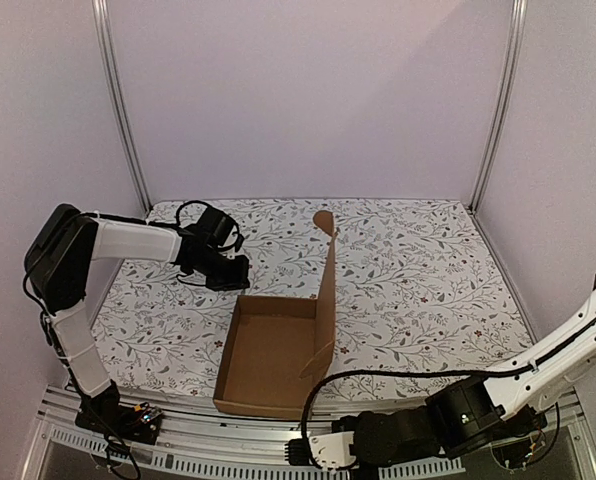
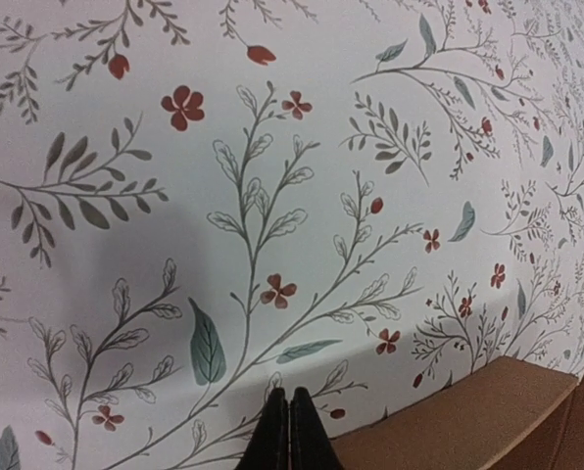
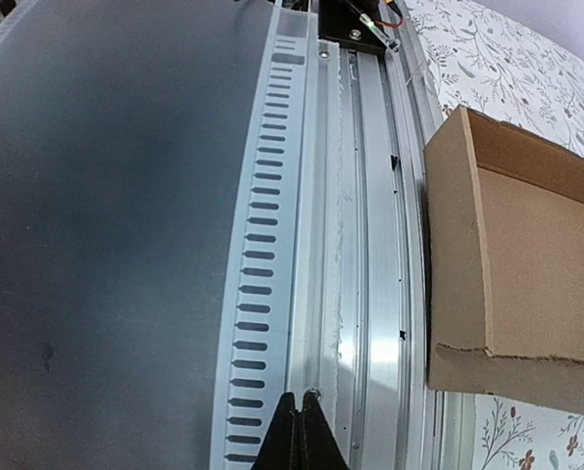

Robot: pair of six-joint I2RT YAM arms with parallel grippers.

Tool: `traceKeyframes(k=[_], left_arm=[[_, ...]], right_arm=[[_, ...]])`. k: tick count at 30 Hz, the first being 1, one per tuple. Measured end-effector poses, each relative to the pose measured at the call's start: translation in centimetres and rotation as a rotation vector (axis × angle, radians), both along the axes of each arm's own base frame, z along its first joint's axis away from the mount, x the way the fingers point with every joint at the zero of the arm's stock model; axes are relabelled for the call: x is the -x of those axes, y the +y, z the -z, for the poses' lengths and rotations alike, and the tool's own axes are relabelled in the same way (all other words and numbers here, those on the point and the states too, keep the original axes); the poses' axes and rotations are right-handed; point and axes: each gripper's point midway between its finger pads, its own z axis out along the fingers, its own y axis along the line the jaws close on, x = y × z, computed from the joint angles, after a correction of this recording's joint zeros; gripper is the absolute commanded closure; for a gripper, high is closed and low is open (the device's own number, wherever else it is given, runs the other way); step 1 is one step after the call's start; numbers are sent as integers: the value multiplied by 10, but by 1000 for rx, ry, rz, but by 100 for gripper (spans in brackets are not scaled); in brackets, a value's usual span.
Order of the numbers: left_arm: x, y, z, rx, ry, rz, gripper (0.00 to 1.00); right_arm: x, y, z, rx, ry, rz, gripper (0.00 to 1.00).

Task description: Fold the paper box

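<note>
The paper box (image 1: 270,352) sits open at the floral table's (image 1: 428,280) near edge, 1 flap upright, the left gripper (image 2: 289,436) by its far corner and the right gripper (image 3: 299,441) over the metal rail (image 3: 370,245), both pinched closed on nothing.

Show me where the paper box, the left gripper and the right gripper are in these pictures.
paper box (image 1: 273,350): top external view, on its bare inner floor.
left gripper (image 2: 289,396): left wrist view, between its shut fingertips.
right gripper (image 3: 299,400): right wrist view, between its shut fingertips.
</note>
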Motion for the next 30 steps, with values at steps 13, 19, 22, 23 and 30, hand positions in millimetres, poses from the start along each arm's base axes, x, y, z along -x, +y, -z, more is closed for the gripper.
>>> traceKeyframes(k=[13,19,22,23,30], left_arm=[[0,0,-2,-1,-8,13,96],[1,-1,-2,-1,-10,24,97],[1,-2,-3,4,-9,34,97],[1,-3,-3,7,-9,38,98],[0,-7,-3,18,-8,55,100]], right_arm=[[-22,12,77,222,-333,-132,100],[-45,20,78,220,-378,-98,100],[-58,25,78,207,-389,-66,100],[-61,26,78,204,-390,-57,100],[-89,33,77,177,-404,35,100]])
